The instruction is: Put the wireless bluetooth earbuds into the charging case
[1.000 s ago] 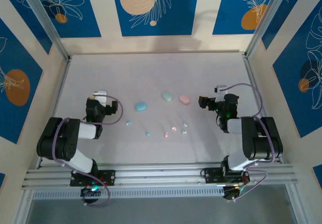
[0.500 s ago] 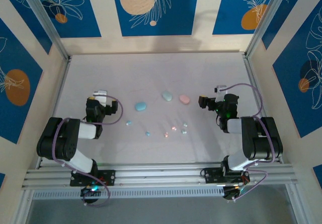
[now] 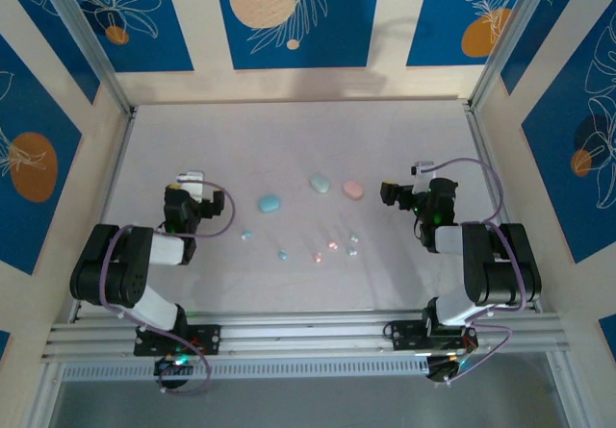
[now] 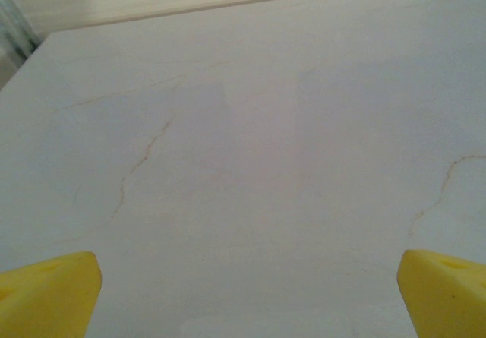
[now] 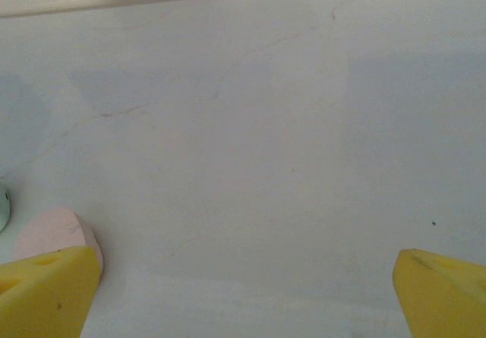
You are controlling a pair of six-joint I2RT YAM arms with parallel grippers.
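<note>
Left gripper (image 3: pixel 181 197) sits mid-left, jaws spread wide over bare table (image 4: pixel 250 140). Right gripper (image 3: pixel 390 195) mid-right, spread wide too, its yellow fingertip (image 5: pixel 45 292) just beside the pink case (image 5: pixel 52 235). Earbuds (image 3: pixel 317 256) lie scattered at centre frame, below the cases, none held

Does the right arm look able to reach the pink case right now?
Probably yes: the open right gripper sits just beside the pink case, with only bare table between them.
</note>
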